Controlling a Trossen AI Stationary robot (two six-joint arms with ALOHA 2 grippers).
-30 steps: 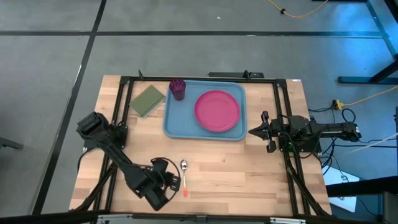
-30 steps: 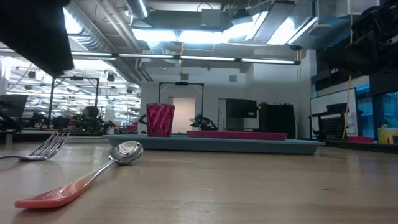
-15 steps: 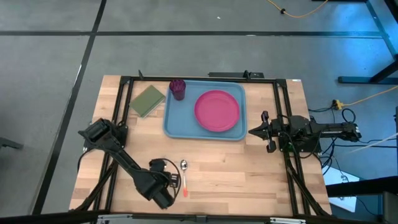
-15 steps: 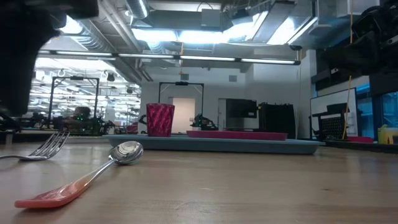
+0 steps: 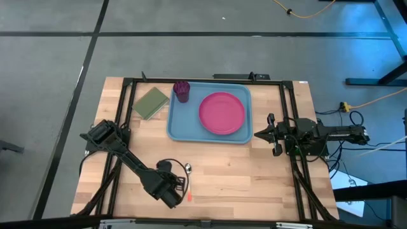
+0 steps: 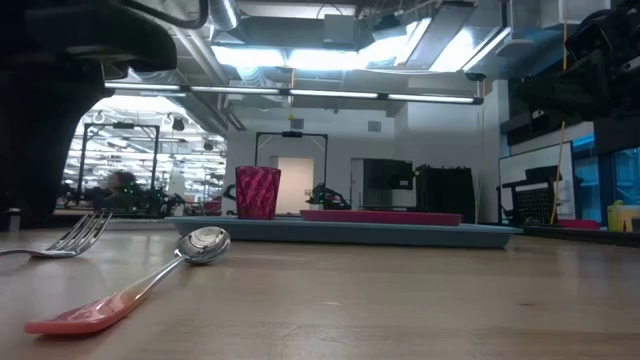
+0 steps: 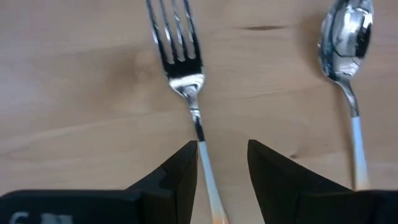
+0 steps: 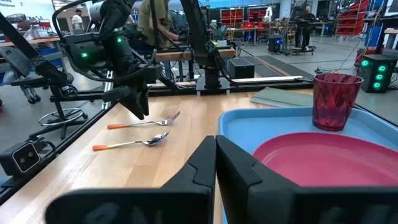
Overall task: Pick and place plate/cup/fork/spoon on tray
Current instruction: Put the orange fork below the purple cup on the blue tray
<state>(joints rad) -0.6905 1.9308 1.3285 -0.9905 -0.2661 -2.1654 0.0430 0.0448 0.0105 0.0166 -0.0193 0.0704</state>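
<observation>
Fork-picking is my step: my left end effector hovers partly open astride the fork handle on the tabletop at the tray's seven o'clock, so next I should lower and pinch.

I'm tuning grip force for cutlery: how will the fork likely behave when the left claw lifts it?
The fork looks stiff, with metal tines. Its thin handle, lying between the left claw's open fingers, probably gives little surface, so it may slip or pivot. Lying flat on the table, it seems unlikely to roll.
</observation>
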